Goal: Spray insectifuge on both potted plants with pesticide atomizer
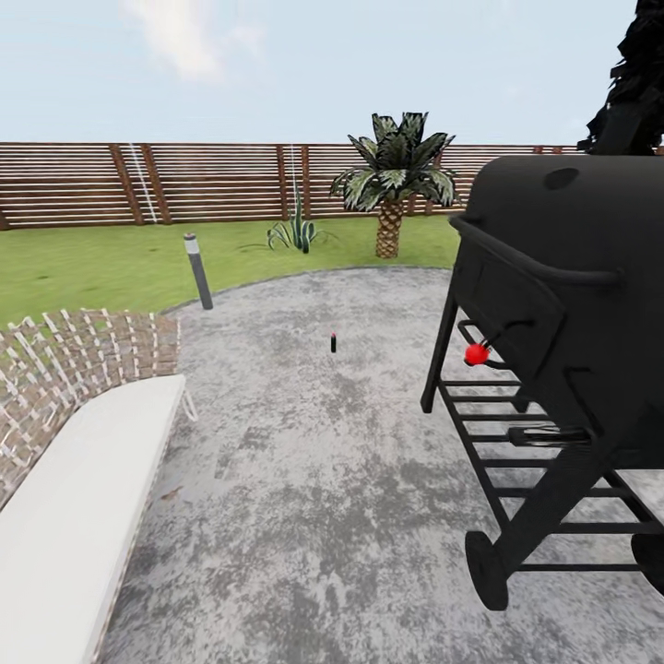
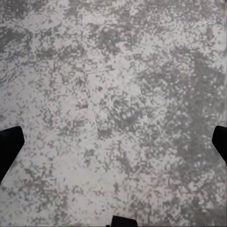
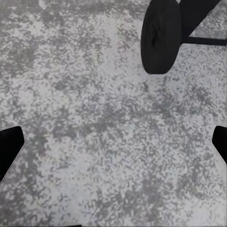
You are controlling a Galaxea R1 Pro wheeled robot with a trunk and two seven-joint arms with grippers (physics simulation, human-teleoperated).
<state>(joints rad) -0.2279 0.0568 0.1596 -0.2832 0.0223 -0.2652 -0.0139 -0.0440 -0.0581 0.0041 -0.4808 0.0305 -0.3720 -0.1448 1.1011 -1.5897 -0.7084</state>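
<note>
The garden's green lawn [image 1: 92,263] lies beyond a round grey paved patio [image 1: 314,480], closed off by a brown slatted fence [image 1: 212,180]. The two potted plants are out of view. A tiny dark upright object with a red top [image 1: 333,343] stands alone on the paving; I cannot tell what it is. My left gripper [image 2: 113,146] hangs open over bare speckled paving, its dark fingertips [image 2: 9,149] wide apart. My right gripper [image 3: 113,146] is open too, above paving near a black grill wheel [image 3: 161,35]. Neither holds anything.
A big black barbecue grill [image 1: 563,304] on a wheeled frame, with a red knob [image 1: 476,353], stands at the right. At the left sit a white bench [image 1: 83,516] and woven screen [image 1: 74,360]. Beyond are a bollard lamp [image 1: 197,270], short palm [image 1: 394,180] and striped shrub [image 1: 295,235].
</note>
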